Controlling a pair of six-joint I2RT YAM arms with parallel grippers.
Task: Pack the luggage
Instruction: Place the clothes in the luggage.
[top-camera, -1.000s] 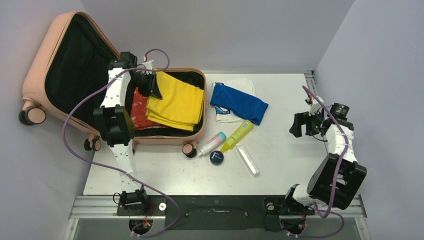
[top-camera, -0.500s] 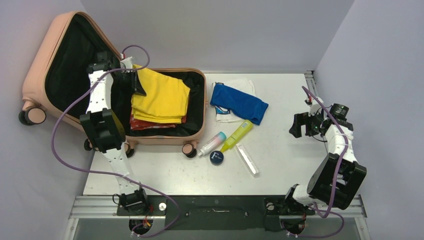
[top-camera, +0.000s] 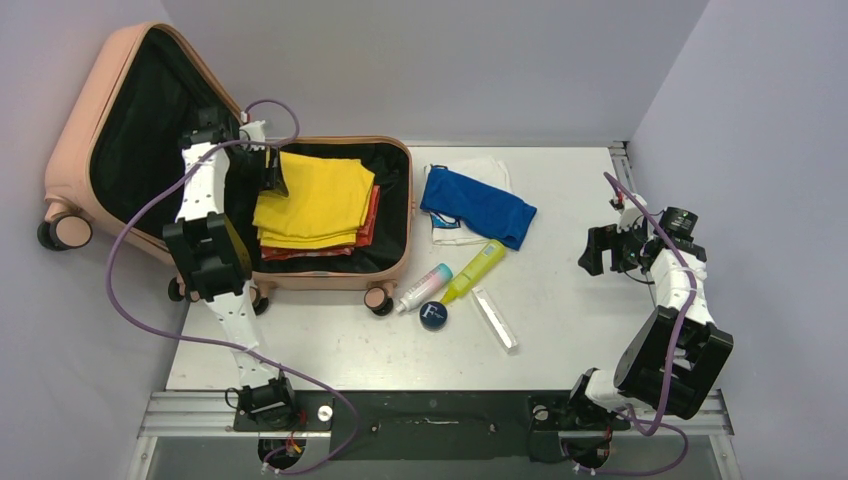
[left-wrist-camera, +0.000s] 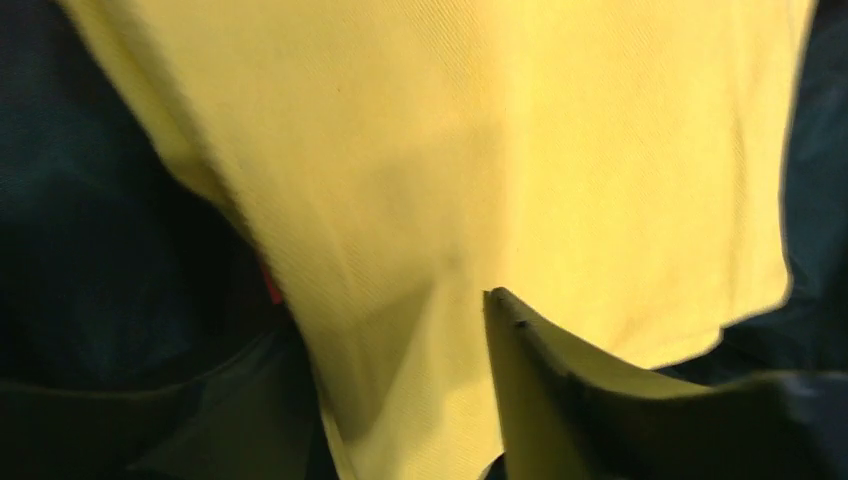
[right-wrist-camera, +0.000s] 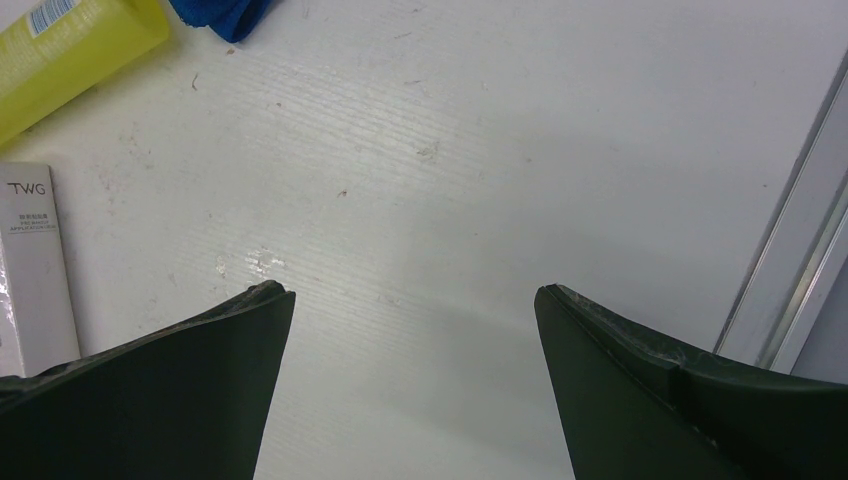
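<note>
Luggage (top-camera: 80, 110) open | left hand (top-camera: 270, 172) at yellow cloth (top-camera: 315, 200), grip unclear | right hand (right-wrist-camera: 412, 292) released

One overhead view, two wrist close-ups

The left wrist gives me mostly blur. The yellow cloth (left-wrist-camera: 480, 150) fills the frame out of focus. One finger (left-wrist-camera: 560, 400) shows at lower right, but the other melts into the dark lining, so I can't tell whether the left gripper (top-camera: 268, 172) grips the cloth. The red garment (top-camera: 300, 251) lies under the yellow, with only its edges showing. My left arm (top-camera: 205, 250) covers part of the luggage (top-camera: 80, 120) at its near rim. On the right wrist, the tube (right-wrist-camera: 70, 50) and the blue cloth (right-wrist-camera: 220, 15) are cut off by the top edge. The box (right-wrist-camera: 35, 270) is cut by the left edge, and its small print is unreadable. From above, the white cloth (top-camera: 478, 165) is mostly covered by the blue.
</note>
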